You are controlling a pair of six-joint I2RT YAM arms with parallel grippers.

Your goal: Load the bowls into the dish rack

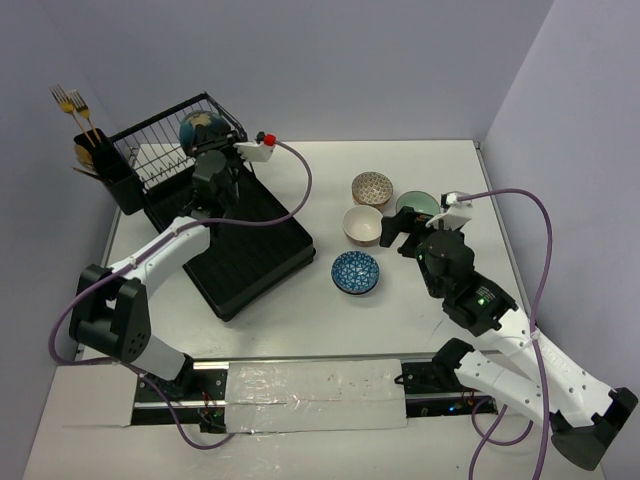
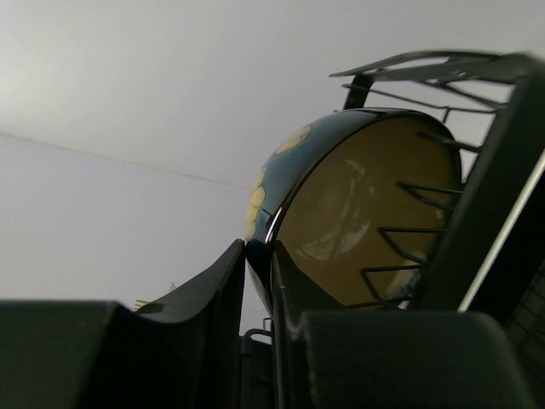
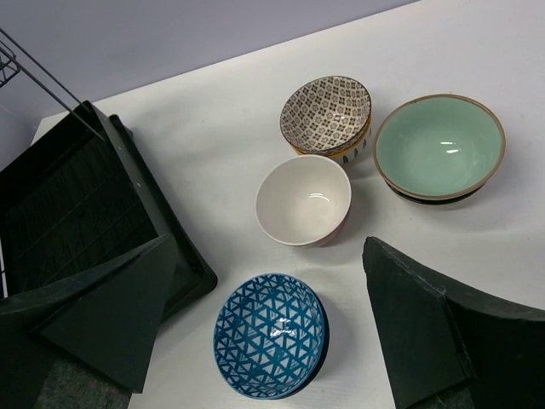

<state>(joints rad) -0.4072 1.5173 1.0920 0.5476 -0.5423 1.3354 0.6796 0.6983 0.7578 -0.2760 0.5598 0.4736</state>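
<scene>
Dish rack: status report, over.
Left tool straddles teal bowl rim, grip unclear. Bowl stands on edge in dish rack. Right tool open above four bowls on table. No obstruction seen.

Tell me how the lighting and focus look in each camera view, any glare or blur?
Left wrist view: backlit and dim, the left fingers blurred silhouettes, soft reflections inside the teal-and-gold bowl. Right wrist view: crisp, even light, small glare spots in the mint green bowl. Top external view: evenly lit, soft shadows.
</scene>
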